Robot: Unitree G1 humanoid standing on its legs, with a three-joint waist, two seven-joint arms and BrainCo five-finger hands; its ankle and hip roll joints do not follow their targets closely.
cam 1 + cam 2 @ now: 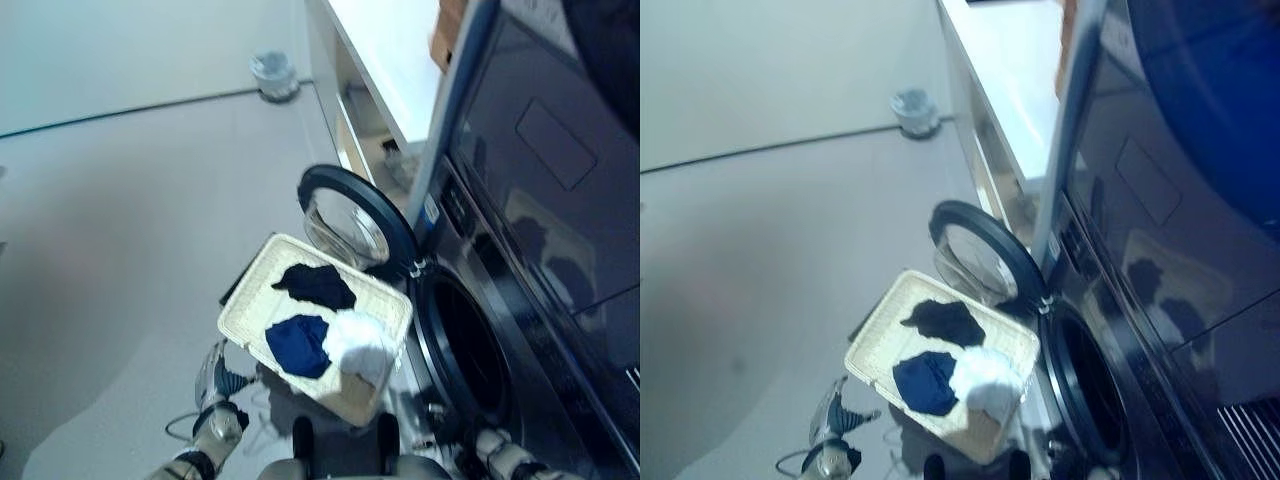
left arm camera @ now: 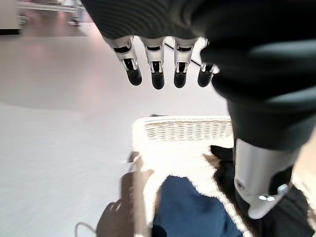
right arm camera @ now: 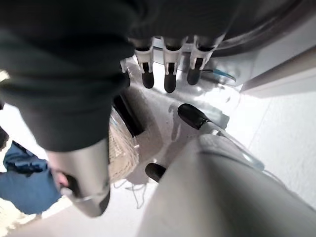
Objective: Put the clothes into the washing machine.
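Our left hand [image 2: 163, 59]: fingers [image 2: 157, 79] straight, apart, holding nothing; right hand [image 3: 168, 64] likewise. Clothes in the basket [image 1: 250, 290] at 9 o'clock of the washing machine [image 1: 470, 350] drum: black [image 1: 318, 285], navy [image 1: 300, 343], white [image 1: 362, 343]. Soft, light; we judge bunch-grip mid-heap

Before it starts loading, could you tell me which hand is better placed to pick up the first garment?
Probably the left hand: it hangs open beside the basket, close to the blue garment. The right hand sits low by the washer.
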